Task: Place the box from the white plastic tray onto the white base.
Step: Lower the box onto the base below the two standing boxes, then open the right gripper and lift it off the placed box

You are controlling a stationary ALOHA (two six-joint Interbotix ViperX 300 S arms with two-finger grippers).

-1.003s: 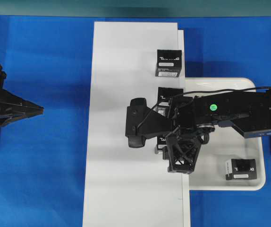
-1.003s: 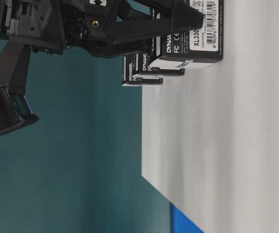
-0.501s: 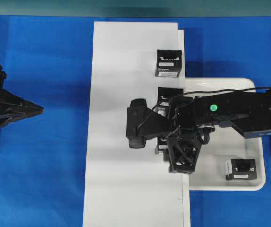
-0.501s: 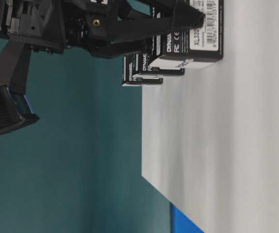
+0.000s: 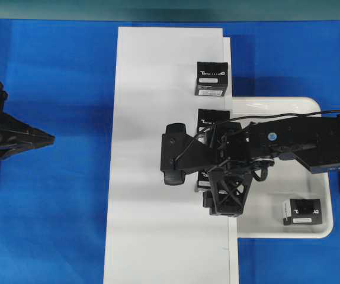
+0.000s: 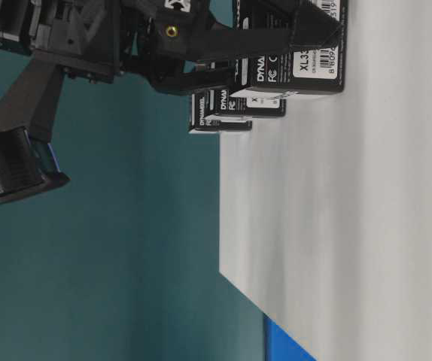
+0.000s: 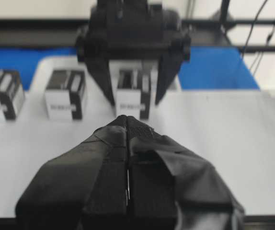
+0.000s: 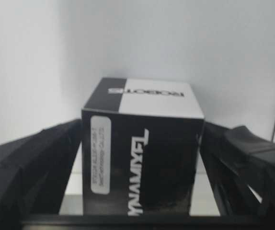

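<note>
My right gripper (image 5: 203,177) reaches left over the white base (image 5: 152,118) and is open around a black DYNAMIXEL box (image 8: 142,163). Its fingers (image 8: 56,153) are on both sides of the box at their tips. The box (image 6: 291,68) stands on the base near the edge beside the tray. The white plastic tray (image 5: 265,216) lies to the right, partly under the right arm. My left gripper (image 5: 45,139) is shut and empty at the far left, pointing at the base. In the left wrist view (image 7: 128,117) it faces the box between the right fingers.
Two more black boxes stand on the base behind the one between the right fingers, a far one (image 5: 210,78) and a nearer one (image 5: 212,116). One box with a pale side panel (image 5: 302,211) lies in the tray's near right corner. Blue cloth (image 5: 51,225) surrounds everything.
The right arm has dipped lower over the base and shifted slightly. The box's white side face shows less from table level. The left arm has not moved.
</note>
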